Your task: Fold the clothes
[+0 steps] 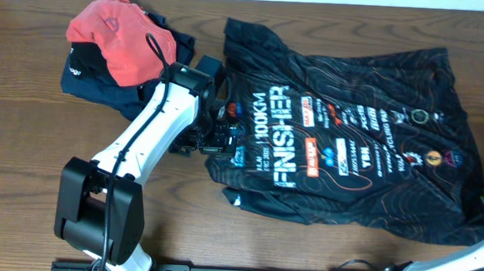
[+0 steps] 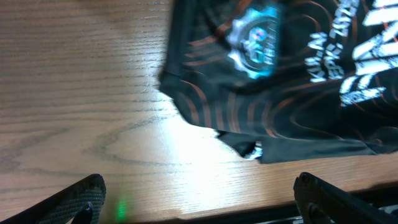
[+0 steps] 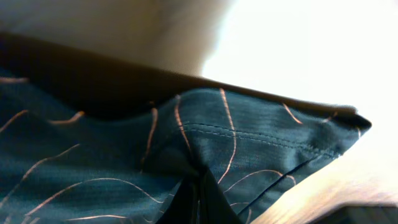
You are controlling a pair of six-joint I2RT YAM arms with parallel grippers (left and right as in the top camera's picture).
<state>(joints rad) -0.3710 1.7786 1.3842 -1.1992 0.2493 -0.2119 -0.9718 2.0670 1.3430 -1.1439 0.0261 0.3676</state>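
Right wrist, unlike overhead, shows right end effector (image 3: 199,190) pinching the jersey (image 3: 267,140).

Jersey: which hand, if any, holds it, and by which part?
The right hand pinches the jersey by a hemmed corner; the left hand is open and holds nothing.

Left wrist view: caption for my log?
Open left gripper over the table, just short of the jersey's rumpled edge.

Overhead looked straight down on the brown wooden table (image 1: 25,157), arm bases at 6 o'clock. Left wrist sat low, facing down at the 9 o'clock edge of the black orange-lined jersey (image 1: 350,133), sharing its teal gear logo (image 2: 257,38) with overhead. Right wrist was almost against the hem at the jersey's 4 o'clock corner.
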